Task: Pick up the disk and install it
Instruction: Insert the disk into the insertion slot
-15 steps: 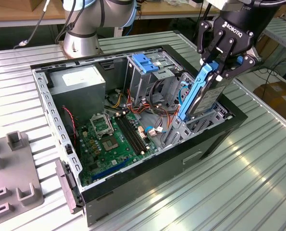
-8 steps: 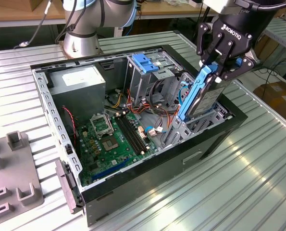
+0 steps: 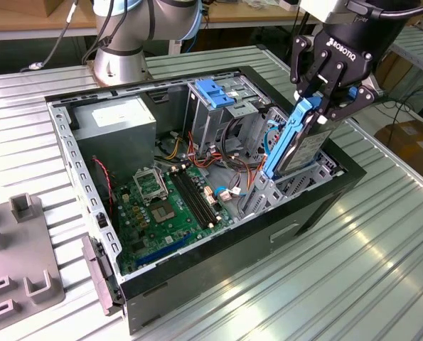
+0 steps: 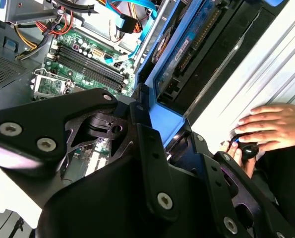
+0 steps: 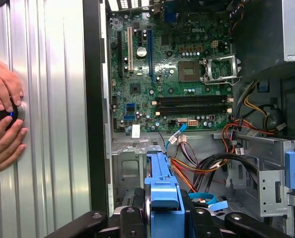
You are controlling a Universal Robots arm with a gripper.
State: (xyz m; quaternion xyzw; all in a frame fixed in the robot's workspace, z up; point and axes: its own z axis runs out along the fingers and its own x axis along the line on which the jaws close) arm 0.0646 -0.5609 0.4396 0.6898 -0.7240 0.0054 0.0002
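Closest in, the black claw (image 3: 318, 106) pinches the blue bracket (image 3: 282, 138) at the upper end of the disk (image 3: 309, 149), jaws pressed onto it. The disk hangs tilted, its lower end down in the metal bay (image 3: 268, 195) at the exterior view's right end of the open computer case (image 3: 218, 277), just beside orange and blue cables (image 3: 232, 170). At that tilt, I judge the bracket could catch the bay's edge and jam, or the disk could twist in the grip or snag a cable.
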